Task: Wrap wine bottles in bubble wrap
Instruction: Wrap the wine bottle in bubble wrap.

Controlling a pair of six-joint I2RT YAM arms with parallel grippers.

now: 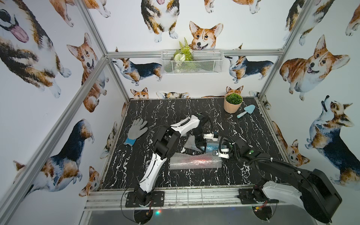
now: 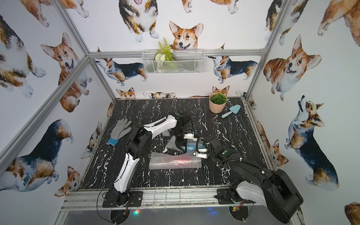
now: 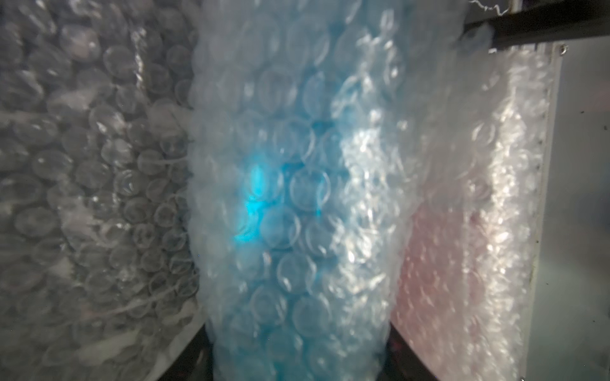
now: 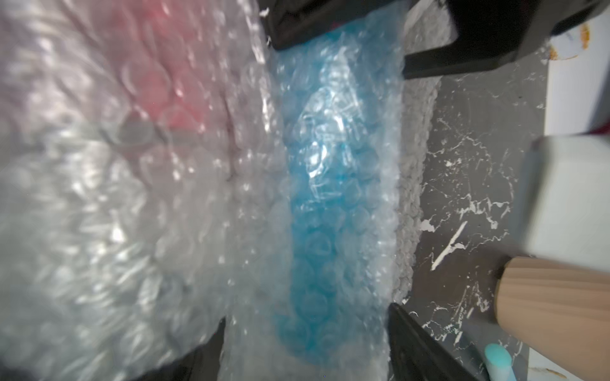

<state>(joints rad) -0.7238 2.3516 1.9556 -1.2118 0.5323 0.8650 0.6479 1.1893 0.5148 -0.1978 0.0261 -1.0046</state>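
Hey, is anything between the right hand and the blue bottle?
Only bubble wrap: it already covers the blue bottle, and the right hand straddles that bundle. Nothing else visible sits between them.

Two small bottles lie on their sides near the middle of the dark marbled table (image 1: 136, 165), each rolled in clear, greyish-white bubble wrap. The red-pink bottle (image 1: 198, 161) shows only as a soft reddish glow inside the near sheet (image 1: 179, 163), a long bundle lying left to right. Just behind it, slightly to the right, the blue bottle (image 1: 211, 147) glows turquoise through the far sheet (image 1: 190, 144). In the wrist views the two bundles lie parallel, side by side, with their wraps touching. A loose flap of the far sheet spreads out to the left. The wrap blurs the caps and label.
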